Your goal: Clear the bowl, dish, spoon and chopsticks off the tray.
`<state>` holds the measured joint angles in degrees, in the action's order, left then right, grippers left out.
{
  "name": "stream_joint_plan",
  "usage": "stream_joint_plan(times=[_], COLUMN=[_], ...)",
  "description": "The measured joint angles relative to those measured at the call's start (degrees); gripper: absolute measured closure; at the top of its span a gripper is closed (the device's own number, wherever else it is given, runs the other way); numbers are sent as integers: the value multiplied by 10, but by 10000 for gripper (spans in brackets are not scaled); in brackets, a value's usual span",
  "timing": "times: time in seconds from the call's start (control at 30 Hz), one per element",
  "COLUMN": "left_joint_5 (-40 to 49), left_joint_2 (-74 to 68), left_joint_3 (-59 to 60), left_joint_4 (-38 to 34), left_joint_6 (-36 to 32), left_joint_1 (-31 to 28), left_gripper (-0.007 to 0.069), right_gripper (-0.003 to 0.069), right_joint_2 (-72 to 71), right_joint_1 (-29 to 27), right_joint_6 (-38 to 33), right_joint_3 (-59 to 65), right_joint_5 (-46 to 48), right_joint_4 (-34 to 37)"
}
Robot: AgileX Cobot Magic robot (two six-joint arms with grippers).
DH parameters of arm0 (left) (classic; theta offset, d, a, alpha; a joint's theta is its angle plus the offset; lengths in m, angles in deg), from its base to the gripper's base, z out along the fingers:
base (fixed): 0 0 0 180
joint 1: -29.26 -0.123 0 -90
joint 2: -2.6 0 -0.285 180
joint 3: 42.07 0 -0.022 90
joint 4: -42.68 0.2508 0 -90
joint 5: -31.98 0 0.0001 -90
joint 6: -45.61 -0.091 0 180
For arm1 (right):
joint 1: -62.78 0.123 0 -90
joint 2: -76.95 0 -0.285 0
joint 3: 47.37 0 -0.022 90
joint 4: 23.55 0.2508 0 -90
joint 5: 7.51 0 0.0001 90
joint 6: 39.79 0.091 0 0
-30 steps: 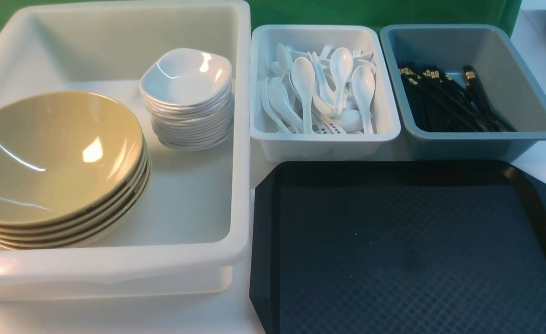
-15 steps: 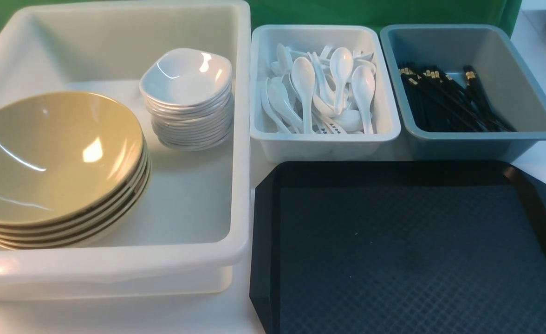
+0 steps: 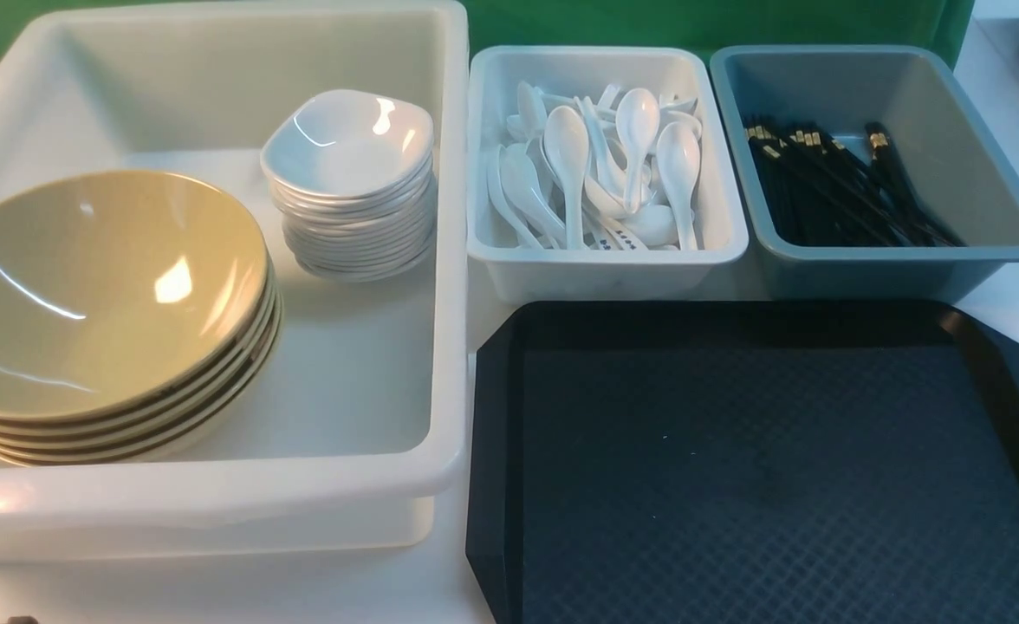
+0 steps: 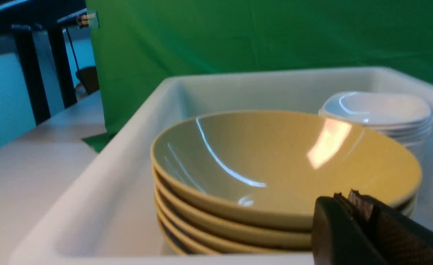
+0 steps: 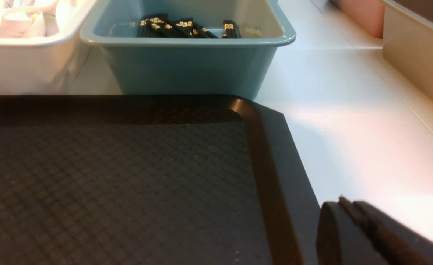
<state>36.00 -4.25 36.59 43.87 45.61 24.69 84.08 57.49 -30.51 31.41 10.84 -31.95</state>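
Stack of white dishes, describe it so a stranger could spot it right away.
Find the big white tub at the left. Inside, toward its far right corner, stands the stack of white dishes, far smaller than the tan bowls beside it.

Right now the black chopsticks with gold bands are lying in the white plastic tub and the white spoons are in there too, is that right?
Not quite: the black chopsticks with gold bands lie in the grey-blue plastic bin, as the front view shows. The white spoons are indeed in the white plastic tub.
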Motion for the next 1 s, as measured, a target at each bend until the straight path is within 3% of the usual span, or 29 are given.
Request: stream_joint_plan(times=[0.33,1.0], left_joint_5=[135,136], left_joint_2=[0,-1], left_joint_3=[0,0], left_joint_4=[-7,-12], left_joint_6=[11,6], left_joint_1=[30,28], left_gripper=[636,636], right_gripper=[579,556], right_joint_2=[0,0], right_joint_1=[0,0], right_joint_6=[0,0], right_joint_3=[0,0], right_joint_5=[0,0], right_joint_4=[0,0])
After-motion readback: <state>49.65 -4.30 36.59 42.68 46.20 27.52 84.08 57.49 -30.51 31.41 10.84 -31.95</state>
